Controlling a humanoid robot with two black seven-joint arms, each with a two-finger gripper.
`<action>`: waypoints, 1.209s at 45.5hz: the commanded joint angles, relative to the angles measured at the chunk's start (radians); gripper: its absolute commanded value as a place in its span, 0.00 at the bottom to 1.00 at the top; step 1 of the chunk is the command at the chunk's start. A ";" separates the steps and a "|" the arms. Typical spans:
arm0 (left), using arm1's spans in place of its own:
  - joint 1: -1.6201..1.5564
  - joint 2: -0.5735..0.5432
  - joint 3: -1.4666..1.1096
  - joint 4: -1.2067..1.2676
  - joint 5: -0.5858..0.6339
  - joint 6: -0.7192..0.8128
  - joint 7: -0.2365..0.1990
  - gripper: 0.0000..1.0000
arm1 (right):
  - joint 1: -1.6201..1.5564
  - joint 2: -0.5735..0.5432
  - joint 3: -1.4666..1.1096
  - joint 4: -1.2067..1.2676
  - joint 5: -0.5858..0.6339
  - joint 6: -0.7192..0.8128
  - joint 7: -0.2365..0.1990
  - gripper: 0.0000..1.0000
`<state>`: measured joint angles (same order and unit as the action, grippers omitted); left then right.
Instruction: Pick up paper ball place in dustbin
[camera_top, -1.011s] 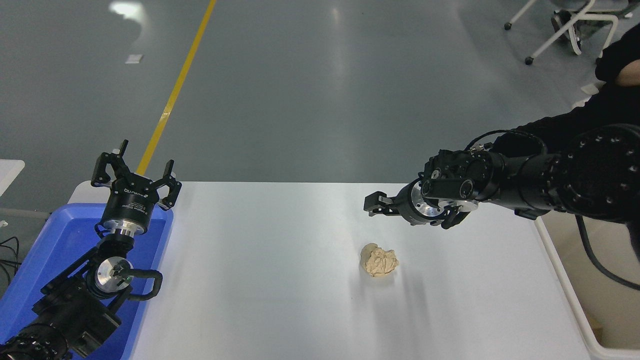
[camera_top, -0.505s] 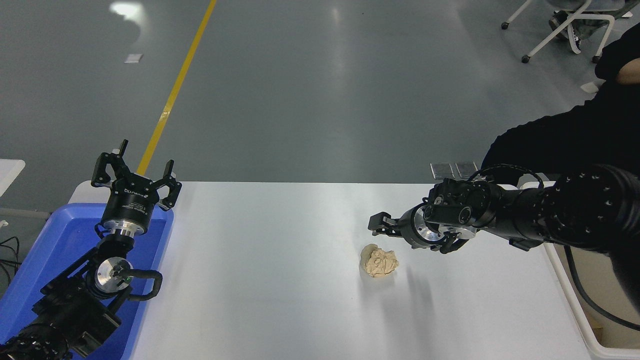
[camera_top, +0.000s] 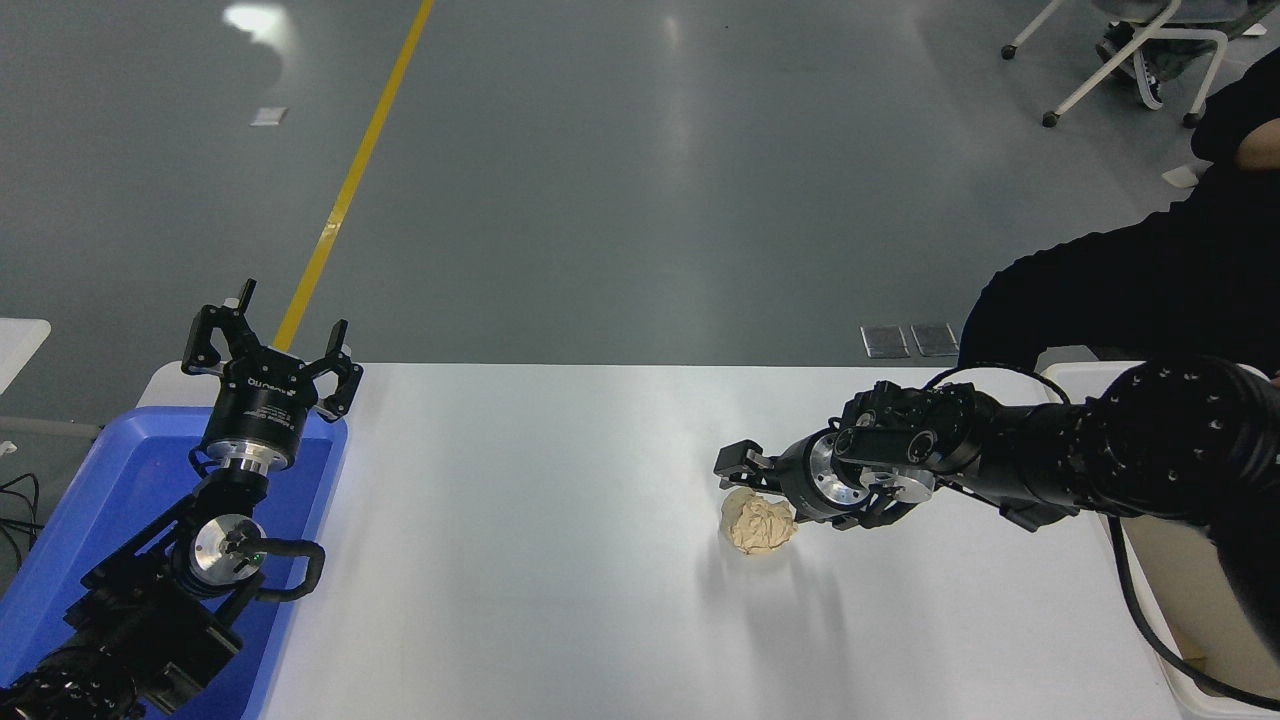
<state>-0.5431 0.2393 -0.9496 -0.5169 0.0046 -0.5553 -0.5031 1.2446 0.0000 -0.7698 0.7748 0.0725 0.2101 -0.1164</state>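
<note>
Crumpled tan-beige paper ball (camera_top: 759, 523) lies on the white table (camera_top: 560, 560), right of the middle and roughly midway between the far and near edges. Right black gripper (camera_top: 757, 487) sits at the ball's 12 o'clock, low over it and overlapping its top edge; one finger (camera_top: 735, 461) juts out toward 9 o'clock past the ball's far side, and another shows at the ball's 3 o'clock side. The jaws look spread apart, with the ball lying free on the table between and below them, though I cannot tell if any finger touches it. The right arm runs off toward 3 o'clock.

Bare table stretches wide at the ball's 9 o'clock and 6 o'clock. The far edge lies at 12 o'clock, well apart. At 3 to 4 o'clock, past the table's right edge, stands the large cream-white plastic dustbin (camera_top: 1150, 610) with its thick rim. A person's dark sleeve (camera_top: 1130, 280) shows at 1 o'clock.

Far off at 9 o'clock, the left black gripper (camera_top: 270, 345) is over the shallow blue plastic tray (camera_top: 120, 480), fingers splayed wide and holding nothing.
</note>
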 joint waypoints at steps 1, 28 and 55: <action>0.000 0.000 0.000 0.000 0.000 0.000 0.000 0.98 | -0.051 0.000 0.017 -0.038 0.000 0.000 0.001 1.00; 0.000 0.000 0.000 0.000 0.000 0.000 0.000 0.98 | -0.099 0.000 0.000 -0.068 -0.206 -0.058 0.008 0.00; 0.000 0.000 0.000 0.000 0.000 0.000 0.002 0.98 | 0.286 -0.072 -0.057 0.201 -0.206 0.031 0.008 0.00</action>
<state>-0.5430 0.2393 -0.9495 -0.5172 0.0043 -0.5553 -0.5025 1.3372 -0.0071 -0.7920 0.8234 -0.1271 0.1809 -0.1090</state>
